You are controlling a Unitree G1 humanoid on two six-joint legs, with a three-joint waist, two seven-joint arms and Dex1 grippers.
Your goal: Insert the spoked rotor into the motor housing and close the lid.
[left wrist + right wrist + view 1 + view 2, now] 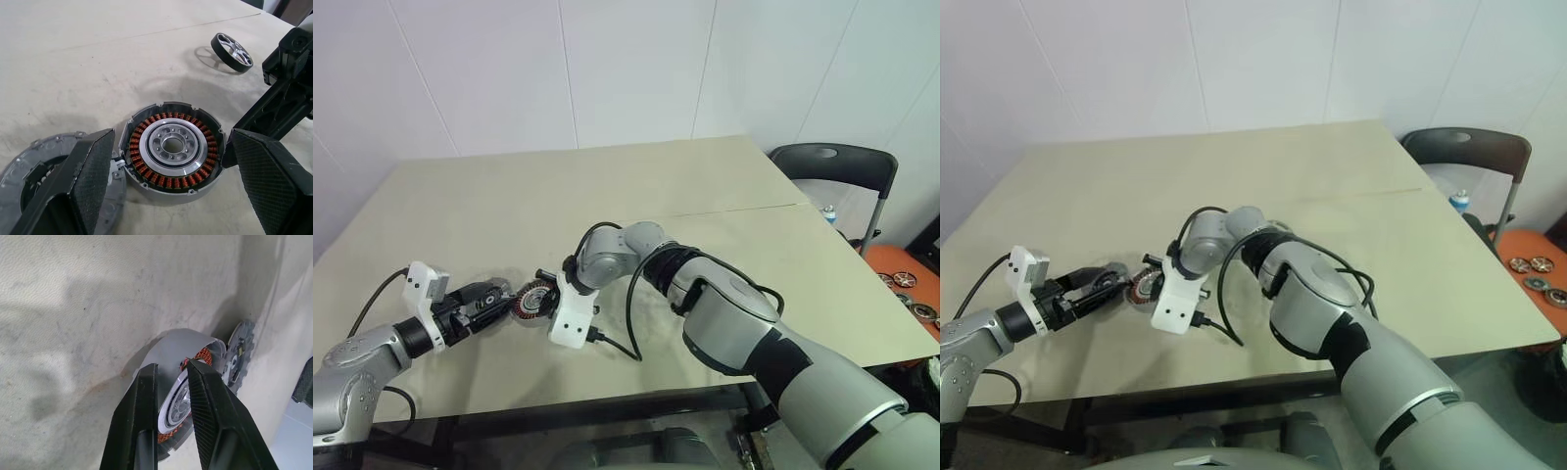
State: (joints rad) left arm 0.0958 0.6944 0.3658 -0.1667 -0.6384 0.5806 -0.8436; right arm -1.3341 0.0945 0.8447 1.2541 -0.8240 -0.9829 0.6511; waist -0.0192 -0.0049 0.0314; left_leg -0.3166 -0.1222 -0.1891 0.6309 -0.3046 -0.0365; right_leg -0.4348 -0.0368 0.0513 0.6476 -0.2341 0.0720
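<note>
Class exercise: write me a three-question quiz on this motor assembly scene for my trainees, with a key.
1. True or false: the spoked rotor already sits in the motor housing.
2. What lies between the fingers of the open left gripper? A) spoked rotor B) motor housing C) nothing
3. Name the silver-grey part beside the housing, partly behind a left finger.
Key: 1 false; 2 C; 3 the lid.
</note>
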